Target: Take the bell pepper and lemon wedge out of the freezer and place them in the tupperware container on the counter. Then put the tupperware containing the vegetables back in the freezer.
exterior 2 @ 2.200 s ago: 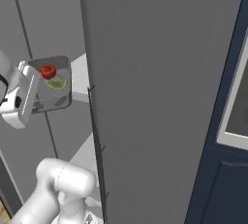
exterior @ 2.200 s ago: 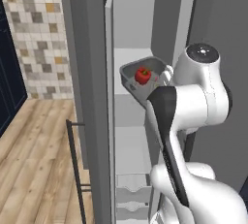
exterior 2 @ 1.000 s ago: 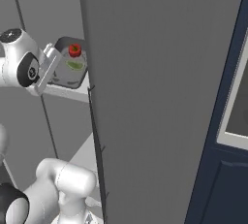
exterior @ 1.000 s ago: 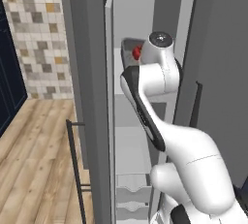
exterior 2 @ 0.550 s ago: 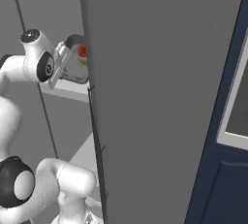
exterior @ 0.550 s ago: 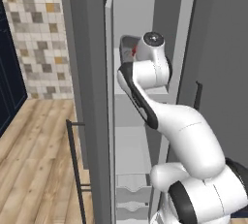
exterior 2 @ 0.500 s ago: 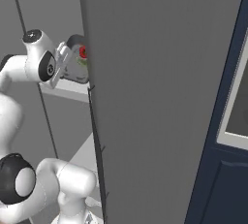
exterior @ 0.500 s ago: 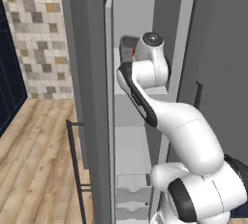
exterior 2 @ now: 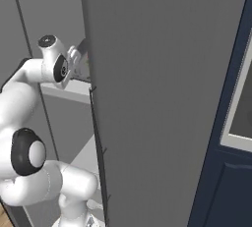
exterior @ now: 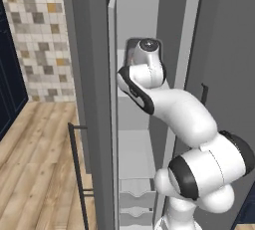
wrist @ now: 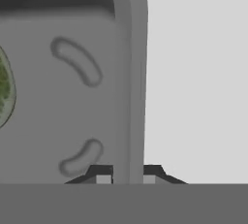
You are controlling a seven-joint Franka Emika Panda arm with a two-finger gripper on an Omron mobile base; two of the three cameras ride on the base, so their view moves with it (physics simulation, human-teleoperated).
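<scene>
Fingers (wrist: 102, 171) pinched tight on the rim of the tupperware container (wrist: 72, 97), one dark tip either side of the wall, so the gripper (wrist: 128, 172) has that tray firmly by its edge. Inside the tray, at the left edge of the hand view, there's the green curve of the lemon wedge (wrist: 5, 92). Pull back and the white arm (exterior: 164, 104) reaches far into the open freezer (exterior: 149, 15), up at the shelf (exterior 2: 69, 86).

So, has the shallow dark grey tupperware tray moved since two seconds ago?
Yes. The gripper, shut on the dark grey tray's rim, carried it up and deeper into the freezer.
</scene>
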